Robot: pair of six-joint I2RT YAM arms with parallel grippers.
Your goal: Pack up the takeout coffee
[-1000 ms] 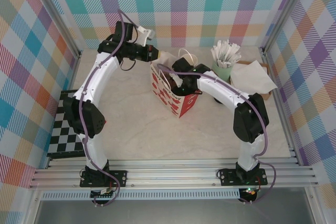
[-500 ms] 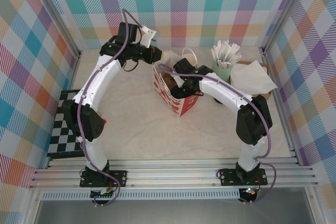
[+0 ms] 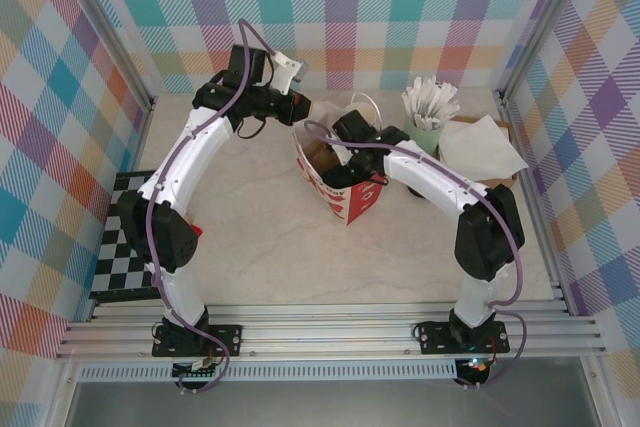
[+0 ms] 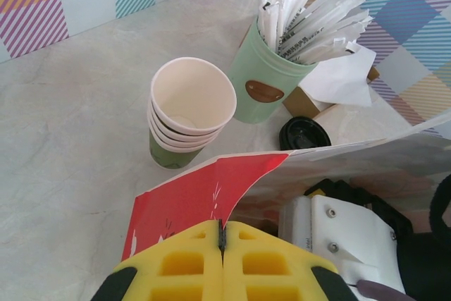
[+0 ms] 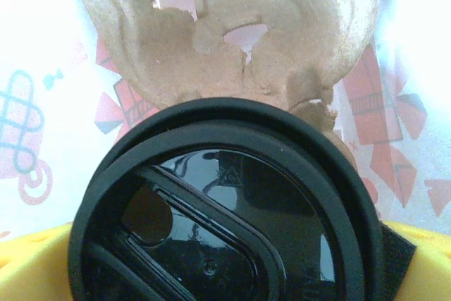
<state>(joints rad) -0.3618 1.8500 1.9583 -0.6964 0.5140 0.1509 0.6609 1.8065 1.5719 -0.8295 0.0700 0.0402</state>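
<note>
The takeout coffee's round black lid (image 5: 225, 209) sits close under the right wrist camera, inside the red-and-white paper bag (image 3: 345, 192), with a brown moulded-pulp cup carrier beyond it. My right gripper (image 5: 225, 262) reaches down into the bag. Its yellow fingers (image 5: 32, 266) stand wide apart on either side of the lid, and the cup's body is hidden below. My left gripper (image 4: 223, 234) is shut on the bag's red upper edge (image 4: 197, 195), at the bag's far left corner (image 3: 300, 109), holding the mouth open.
A stack of lidless cups (image 4: 190, 107), a mint-green pot of white sachets (image 4: 271, 79), a loose black lid (image 4: 304, 133) and a box of napkins (image 4: 338, 79) stand to the right of the bag. A checkered mat (image 3: 125, 247) lies at the left edge.
My left gripper has drawn the bag's edge slightly right and towards me. The right gripper has opened a little wider in the bag.
</note>
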